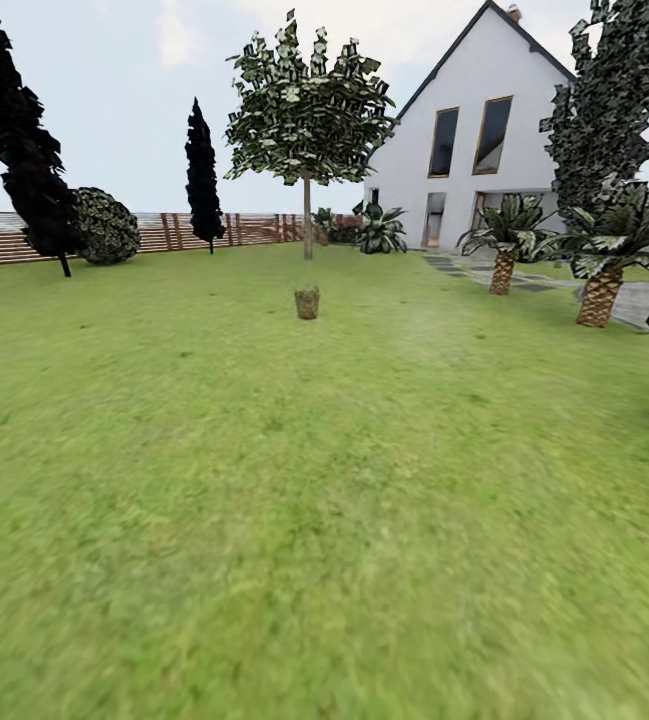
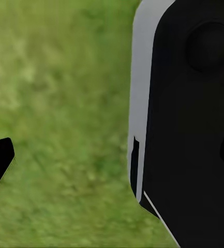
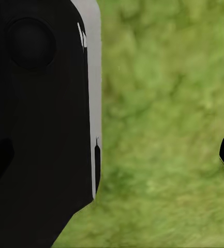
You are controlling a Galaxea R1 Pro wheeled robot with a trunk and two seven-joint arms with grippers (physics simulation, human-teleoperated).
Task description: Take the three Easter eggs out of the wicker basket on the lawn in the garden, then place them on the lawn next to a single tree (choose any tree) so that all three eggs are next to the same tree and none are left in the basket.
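The wicker basket (image 1: 307,302) stands far off on the lawn (image 1: 264,520), just before a thin-trunked leafy tree (image 1: 306,130), with the white house (image 1: 464,150) and wooden fence (image 1: 164,232) behind. Whether either tool is spread or pressed together cannot be told; both wrist views show blurred grass beside dark robot casing

Through my head camera the light is flat, even daylight under a pale, hazy sky (image 1: 114,100); I can't tell where it comes from, and nothing casts a clear shadow on the lawn (image 1: 264,500). The grass nearest me smears into soft streaks, while the far fence (image 1: 164,232) and white house (image 1: 484,120) look a little sharper but blocky. At my wrists the grass is a blurred green mottle, and the black body panels (image 2: 194,129) beside it show no detail, no glare.
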